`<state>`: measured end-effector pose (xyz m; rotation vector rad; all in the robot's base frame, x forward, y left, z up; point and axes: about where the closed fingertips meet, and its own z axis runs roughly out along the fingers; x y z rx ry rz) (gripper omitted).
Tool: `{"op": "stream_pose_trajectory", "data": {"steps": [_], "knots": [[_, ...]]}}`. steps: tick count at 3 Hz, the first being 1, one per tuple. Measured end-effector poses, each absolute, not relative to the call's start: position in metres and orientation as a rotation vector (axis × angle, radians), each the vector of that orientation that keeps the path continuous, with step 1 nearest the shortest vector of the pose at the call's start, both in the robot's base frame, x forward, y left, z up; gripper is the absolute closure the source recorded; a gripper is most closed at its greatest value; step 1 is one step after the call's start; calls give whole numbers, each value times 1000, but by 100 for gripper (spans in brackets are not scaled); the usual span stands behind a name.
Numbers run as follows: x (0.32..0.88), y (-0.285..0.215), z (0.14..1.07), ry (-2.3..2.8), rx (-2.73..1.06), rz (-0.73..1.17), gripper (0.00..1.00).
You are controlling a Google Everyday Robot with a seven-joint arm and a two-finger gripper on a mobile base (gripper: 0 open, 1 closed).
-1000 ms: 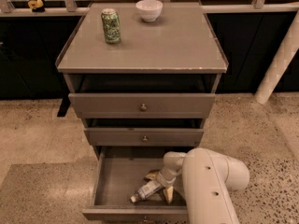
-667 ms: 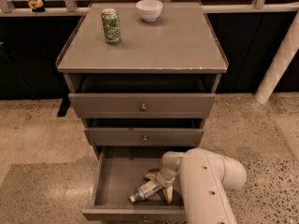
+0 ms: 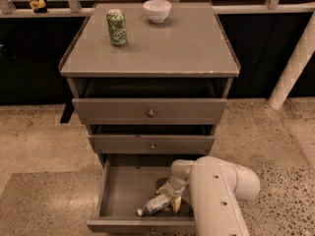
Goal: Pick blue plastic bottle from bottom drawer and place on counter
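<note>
The blue plastic bottle lies on its side in the open bottom drawer, with its white cap pointing to the front left. My gripper is down inside the drawer at the bottle's right end, touching or very close to it. My white arm covers the drawer's right side. The counter is the grey cabinet top above.
A green patterned can stands on the left of the counter and a white bowl at the back. The two upper drawers are pulled out slightly. A white pillar stands on the right of the speckled floor.
My arm has shifted slightly to the left over the drawer. The bottle lies in about the same place.
</note>
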<state>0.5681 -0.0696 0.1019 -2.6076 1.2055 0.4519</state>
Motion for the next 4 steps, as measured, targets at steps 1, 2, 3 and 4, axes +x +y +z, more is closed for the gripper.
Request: {"op": "stream_pose_trajectory", "data": {"steps": [1,2,3,4], "knots": [[568,-70,102,1205,-2608,452,65],[568,-70,102,1205,-2608,452,89],[568,-70,102,1205,-2608,452,100],[568,-70,102,1205,-2608,452,100]]}}
